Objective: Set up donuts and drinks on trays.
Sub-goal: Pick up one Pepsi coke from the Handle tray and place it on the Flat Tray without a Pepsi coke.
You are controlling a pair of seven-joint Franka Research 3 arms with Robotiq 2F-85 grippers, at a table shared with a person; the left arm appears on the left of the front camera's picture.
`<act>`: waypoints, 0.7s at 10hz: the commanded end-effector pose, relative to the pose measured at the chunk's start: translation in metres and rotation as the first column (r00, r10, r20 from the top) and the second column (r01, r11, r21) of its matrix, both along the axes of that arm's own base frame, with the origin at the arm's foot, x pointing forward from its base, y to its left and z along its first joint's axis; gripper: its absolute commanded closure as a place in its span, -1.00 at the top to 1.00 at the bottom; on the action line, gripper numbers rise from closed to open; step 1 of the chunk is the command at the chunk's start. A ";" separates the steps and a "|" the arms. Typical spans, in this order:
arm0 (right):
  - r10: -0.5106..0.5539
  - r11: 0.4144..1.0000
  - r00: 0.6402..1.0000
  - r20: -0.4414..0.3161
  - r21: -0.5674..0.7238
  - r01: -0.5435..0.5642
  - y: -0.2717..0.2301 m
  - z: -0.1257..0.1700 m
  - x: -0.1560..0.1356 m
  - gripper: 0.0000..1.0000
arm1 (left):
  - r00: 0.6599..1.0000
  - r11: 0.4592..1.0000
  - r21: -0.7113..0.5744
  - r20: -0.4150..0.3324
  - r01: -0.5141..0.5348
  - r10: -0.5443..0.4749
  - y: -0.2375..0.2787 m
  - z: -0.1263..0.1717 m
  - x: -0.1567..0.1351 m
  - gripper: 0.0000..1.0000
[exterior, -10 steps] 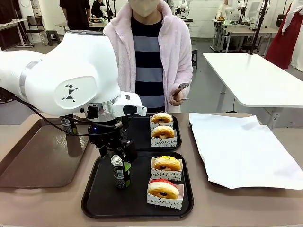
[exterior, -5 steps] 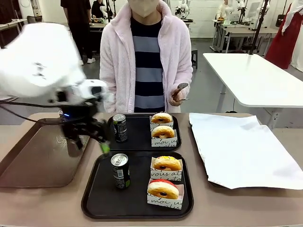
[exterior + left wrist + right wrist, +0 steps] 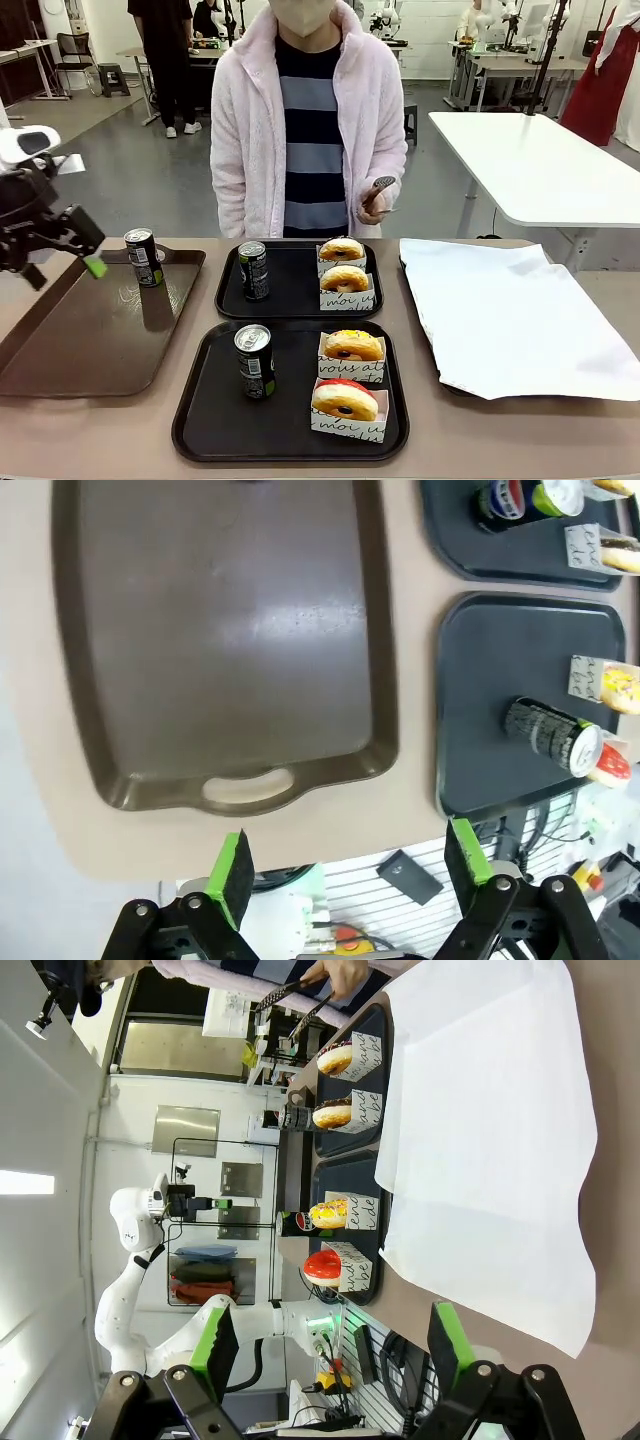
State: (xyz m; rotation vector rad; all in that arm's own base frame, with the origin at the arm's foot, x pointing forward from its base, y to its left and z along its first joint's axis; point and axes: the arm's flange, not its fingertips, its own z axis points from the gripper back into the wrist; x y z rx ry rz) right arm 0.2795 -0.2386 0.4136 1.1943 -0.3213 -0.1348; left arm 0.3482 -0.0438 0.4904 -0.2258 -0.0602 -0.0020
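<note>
Left gripper [image 3: 62,243] pulled back to 9 o'clock edge, above brown tray [image 3: 60,345]; jaws spread, empty. 1 second ago it stood over near tray [image 3: 200,425]; can [image 3: 254,361] now stands free there beside 2 donuts [image 3: 349,372]. Far tray [image 3: 300,305] likewise: can [image 3: 253,270], 2 donuts [image 3: 343,264]. Spare can [image 3: 143,257] on brown tray. Right gripper [image 3: 330,1345] jaws spread, empty. Setup looks complete.

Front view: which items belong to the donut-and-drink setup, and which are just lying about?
Job items:
- near black tray: can, two boxed donuts
- far black tray: can, two boxed donuts
- spare can on the brown tray

Lying about:
- brown tray
- paper-lined tray
- tongs in the person's hand
</note>
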 end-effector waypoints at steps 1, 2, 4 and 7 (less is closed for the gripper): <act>-0.002 1.000 1.000 0.005 0.014 0.002 0.000 0.000 0.000 1.00 | 1.000 0.999 -0.035 -0.003 0.006 -0.006 -0.009 -0.005 0.004 0.98; -0.002 1.000 1.000 0.005 0.014 0.002 0.000 0.000 0.000 1.00 | 1.000 0.999 -0.035 -0.003 0.006 -0.006 -0.009 -0.005 0.004 0.98; -0.002 1.000 1.000 0.005 0.014 0.002 0.000 0.000 0.000 1.00 | 1.000 0.999 -0.035 -0.003 0.006 -0.006 -0.009 -0.005 0.004 0.98; -0.002 1.000 1.000 0.005 0.014 0.002 0.000 0.000 0.000 1.00 | 1.000 0.994 -0.107 -0.007 -0.017 0.017 0.007 -0.001 0.019 0.98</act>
